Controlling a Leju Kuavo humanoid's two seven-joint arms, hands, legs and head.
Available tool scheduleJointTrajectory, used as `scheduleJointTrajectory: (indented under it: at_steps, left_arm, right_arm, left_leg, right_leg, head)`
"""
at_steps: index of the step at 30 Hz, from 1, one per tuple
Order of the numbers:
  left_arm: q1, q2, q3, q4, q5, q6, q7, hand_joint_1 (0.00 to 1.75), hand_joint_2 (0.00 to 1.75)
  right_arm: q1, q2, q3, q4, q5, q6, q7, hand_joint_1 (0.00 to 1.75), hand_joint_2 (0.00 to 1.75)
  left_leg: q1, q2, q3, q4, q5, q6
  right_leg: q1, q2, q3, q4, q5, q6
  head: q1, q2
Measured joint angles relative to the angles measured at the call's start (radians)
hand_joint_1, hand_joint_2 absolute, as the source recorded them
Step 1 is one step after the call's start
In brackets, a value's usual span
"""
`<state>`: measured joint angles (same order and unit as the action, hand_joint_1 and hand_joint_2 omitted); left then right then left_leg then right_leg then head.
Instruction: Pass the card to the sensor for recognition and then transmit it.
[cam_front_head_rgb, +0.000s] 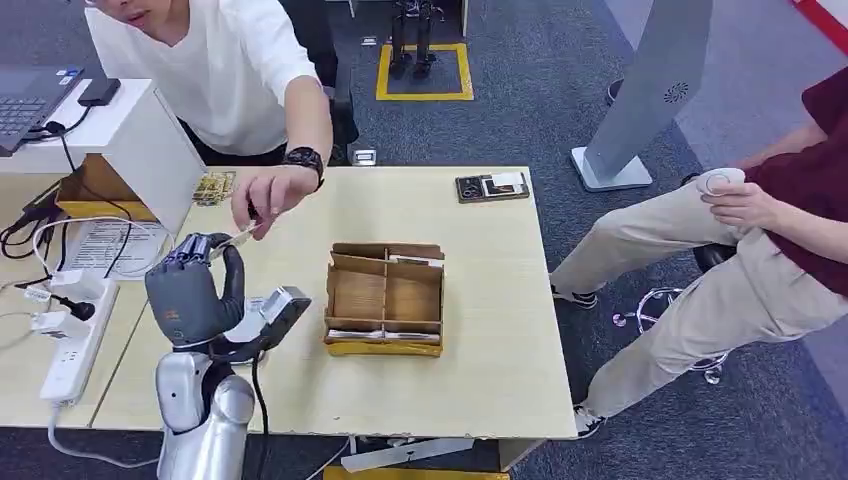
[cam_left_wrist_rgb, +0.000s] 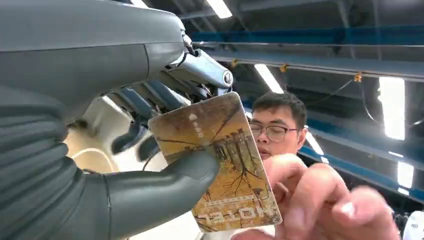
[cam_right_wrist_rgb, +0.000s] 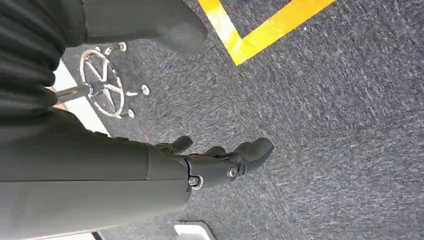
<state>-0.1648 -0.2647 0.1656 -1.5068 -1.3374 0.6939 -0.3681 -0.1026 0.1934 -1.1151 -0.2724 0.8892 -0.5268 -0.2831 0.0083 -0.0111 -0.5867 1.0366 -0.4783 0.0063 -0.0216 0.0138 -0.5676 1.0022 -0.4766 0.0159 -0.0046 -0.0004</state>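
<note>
The card (cam_left_wrist_rgb: 220, 165), brown with a tree print, is pinched between the thumb and fingers of the left robot hand (cam_front_head_rgb: 192, 290), raised above the left end of the table (cam_front_head_rgb: 480, 260). A person's hand (cam_front_head_rgb: 262, 200) reaches across from the far side and has its fingertips at the card's free end. Just beside the left robot hand, a small grey camera is mounted on the arm, with a brown cardboard box (cam_front_head_rgb: 385, 298) at mid-table. The right robot hand (cam_right_wrist_rgb: 220, 162) hangs over grey carpet, fingers open, holding nothing.
</note>
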Motion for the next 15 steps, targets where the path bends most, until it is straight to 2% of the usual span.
scheduleJointTrajectory:
  at_steps: [6,15]
  left_arm:
    - [0.003,-0.001,0.015,-0.007,-0.007,0.0,-0.029,1.75,1.75]
    - [0.004,-0.001,0.019,-0.01,-0.009,0.0,-0.029,1.75,1.75]
  right_arm:
    - [0.0,0.0,0.005,0.0,0.0,0.0,0.0,0.0,1.75]
    - [0.0,0.0,0.01,0.0,0.0,0.0,0.0,0.0,1.75]
  left_leg:
    - [0.0,0.0,0.0,0.0,0.0,0.0]
    - [0.0,0.0,0.0,0.0,0.0,0.0]
  right_leg:
    - [0.0,0.0,0.0,0.0,0.0,0.0]
    - [0.0,0.0,0.0,0.0,0.0,0.0]
  head:
    - [0.0,0.0]
    - [0.0,0.0]
